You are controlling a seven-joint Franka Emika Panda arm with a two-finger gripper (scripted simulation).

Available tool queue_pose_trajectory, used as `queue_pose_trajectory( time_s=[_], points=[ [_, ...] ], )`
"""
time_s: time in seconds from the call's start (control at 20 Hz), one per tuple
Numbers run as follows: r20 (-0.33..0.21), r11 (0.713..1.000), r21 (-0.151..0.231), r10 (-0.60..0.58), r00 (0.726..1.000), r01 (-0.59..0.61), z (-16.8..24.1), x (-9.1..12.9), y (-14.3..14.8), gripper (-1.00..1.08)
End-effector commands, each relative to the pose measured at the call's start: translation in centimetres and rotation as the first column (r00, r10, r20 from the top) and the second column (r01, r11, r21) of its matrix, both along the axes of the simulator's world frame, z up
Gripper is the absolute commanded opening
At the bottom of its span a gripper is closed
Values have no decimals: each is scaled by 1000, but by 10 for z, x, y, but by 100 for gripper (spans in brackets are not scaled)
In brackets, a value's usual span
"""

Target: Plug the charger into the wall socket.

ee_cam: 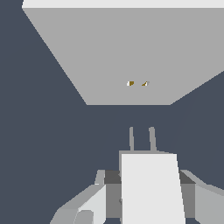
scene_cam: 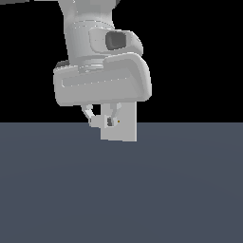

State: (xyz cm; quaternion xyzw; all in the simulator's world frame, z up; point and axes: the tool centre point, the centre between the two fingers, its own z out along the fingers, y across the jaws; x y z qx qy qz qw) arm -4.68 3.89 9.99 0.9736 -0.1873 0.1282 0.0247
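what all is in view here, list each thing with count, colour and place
small off-white cube-like charger: one, off-white, held between the jaws, two thin grey prongs pointing at the plate, a gap still between them
flat light-grey square wall socket plate: one, light grey, upright on the floor behind the charger in the exterior view
tiny yellowish socket holes: two, yellowish, side by side near the plate's centre
dark blue-grey floor: one, blue-grey, under everything
Panda arm: one, white-grey, coming down from above in the exterior view
gripper: one, grey, jaws closed on the charger in front of the plate
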Motion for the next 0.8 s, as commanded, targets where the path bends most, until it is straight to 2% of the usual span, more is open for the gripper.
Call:
queue_pose_trajectory(
  time_s=[0.0, 0.25, 0.75],
  points=[
    [0, 1000, 0, 0, 1000, 0, 0, 1, 0, -100],
    [0, 1000, 1, 0, 1000, 0, 0, 10, -4, -100],
    [0, 1000, 2, 0, 1000, 0, 0, 43, -17, -100]
  ],
)
